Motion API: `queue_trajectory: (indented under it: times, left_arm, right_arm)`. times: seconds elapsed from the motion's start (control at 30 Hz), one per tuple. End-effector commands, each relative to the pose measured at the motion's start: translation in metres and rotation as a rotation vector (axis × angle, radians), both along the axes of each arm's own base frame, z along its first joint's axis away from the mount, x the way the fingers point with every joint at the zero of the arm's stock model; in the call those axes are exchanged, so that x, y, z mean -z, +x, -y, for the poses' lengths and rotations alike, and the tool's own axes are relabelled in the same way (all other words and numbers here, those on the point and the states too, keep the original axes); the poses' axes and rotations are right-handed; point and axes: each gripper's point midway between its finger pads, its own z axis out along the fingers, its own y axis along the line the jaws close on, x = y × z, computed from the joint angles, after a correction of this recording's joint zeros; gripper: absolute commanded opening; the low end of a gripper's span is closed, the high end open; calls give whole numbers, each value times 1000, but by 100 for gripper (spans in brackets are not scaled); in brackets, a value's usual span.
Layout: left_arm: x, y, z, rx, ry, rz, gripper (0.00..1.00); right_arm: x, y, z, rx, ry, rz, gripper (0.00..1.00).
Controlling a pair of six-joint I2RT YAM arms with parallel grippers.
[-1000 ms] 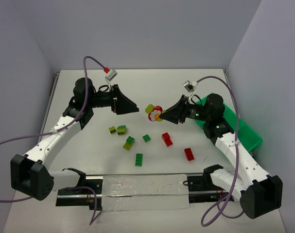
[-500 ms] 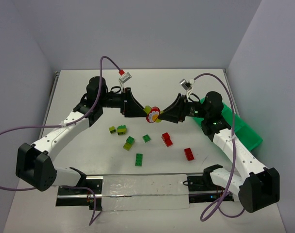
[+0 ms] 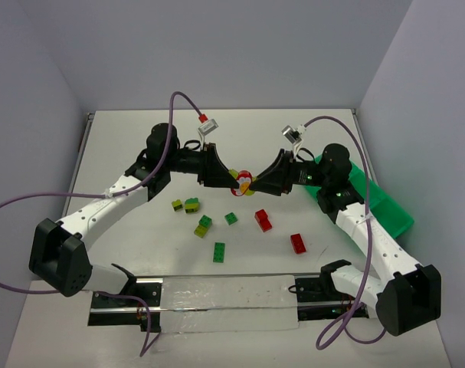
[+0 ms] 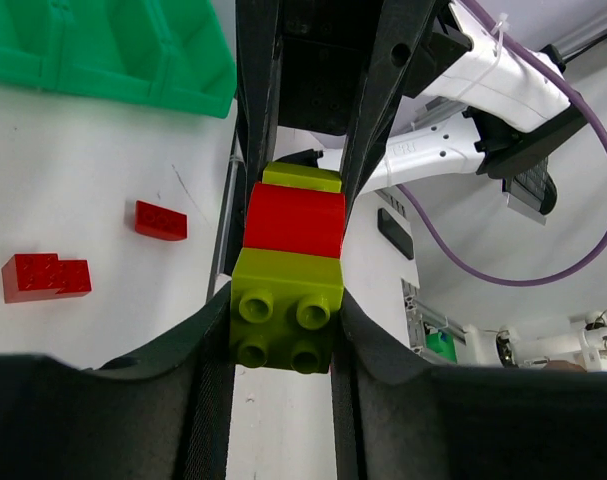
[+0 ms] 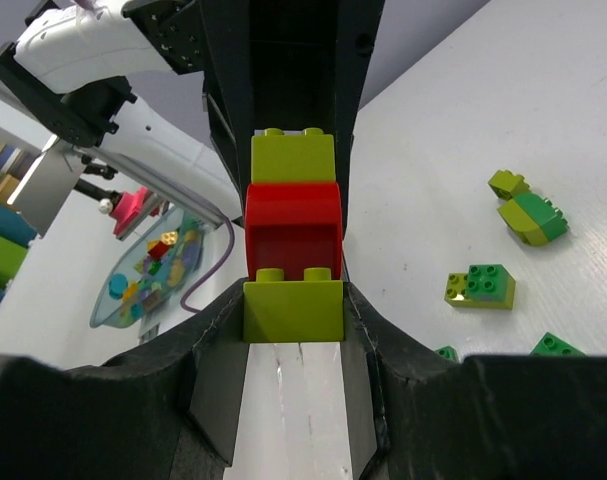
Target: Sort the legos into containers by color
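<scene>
A three-brick stack of legos (image 3: 243, 182), yellow-green, red, yellow-green, hangs above the table's middle between both grippers. My left gripper (image 3: 232, 181) is shut on the yellow-green end brick (image 4: 286, 312), with the red brick (image 4: 294, 220) beyond it. My right gripper (image 3: 256, 184) is shut on the opposite yellow-green brick (image 5: 293, 312), below the red brick (image 5: 293, 225). The green tray of containers (image 3: 385, 205) lies at the right edge, behind the right arm; its compartments (image 4: 103, 60) also show in the left wrist view.
Loose legos lie on the table below the grippers: two red ones (image 3: 263, 220) (image 3: 298, 243), dark green ones (image 3: 218, 251) (image 3: 230, 218), and yellow-green with green pieces (image 3: 203, 225) (image 3: 191, 205). A metal rail (image 3: 224, 303) runs along the near edge.
My left arm swung right up to the stack held by the right gripper, and its jaws closed on the stack's free end. The right arm barely moved.
</scene>
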Motion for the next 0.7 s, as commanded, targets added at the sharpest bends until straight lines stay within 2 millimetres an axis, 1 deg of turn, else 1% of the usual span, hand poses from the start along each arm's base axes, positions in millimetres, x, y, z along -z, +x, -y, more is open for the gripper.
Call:
queue_trajectory:
  times: [0.0, 0.03, 0.1, 0.13, 0.17, 0.23, 0.33, 0.43, 0.47, 0.5, 0.57, 0.6, 0.67]
  left_arm:
    - [-27, 2, 3, -7, -54, 77, 3]
    - [-27, 3, 3, -12, -50, 76, 0]
    - [-30, 6, -1, -54, -40, 97, 0]
    - [-29, 10, -3, -84, -32, 94, 0]
    - [-26, 16, -8, -116, -23, 88, 0]
    - [-29, 22, -20, -169, -27, 85, 0]
    - [-29, 42, -43, -284, -37, 71, 0]
    - [-23, 54, -54, -362, -14, 50, 0]
    - [-22, 57, -55, -383, 0, 46, 0]
    - [-20, 61, -56, -409, 16, 38, 0]
    - [-16, 71, -58, -459, 39, 31, 0]
    - [-14, 75, -60, -481, 52, 29, 0]
    - [-12, 79, -60, -498, 67, 28, 0]
  right_arm:
    - [-9, 0, -1, -11, -18, 84, 0]
    - [-7, -1, -1, -10, -24, 71, 0]
    - [9, 5, 5, 25, -81, 45, 0]
    - [11, 6, 7, 36, -96, 44, 0]
    - [15, 7, 10, 46, -114, 37, 0]
    - [19, 13, 18, 87, -136, 35, 0]
    - [24, 22, 31, 159, -180, 45, 0]
    - [34, 35, 46, 260, -253, 21, 0]
    - [39, 43, 54, 325, -290, 15, 0]
    - [44, 56, 65, 422, -338, 4, 0]
    - [54, 81, 95, 651, -427, -40, 0]
    - [65, 96, 121, 824, -481, -90, 0]
    - [76, 110, 159, 1041, -534, -138, 0]
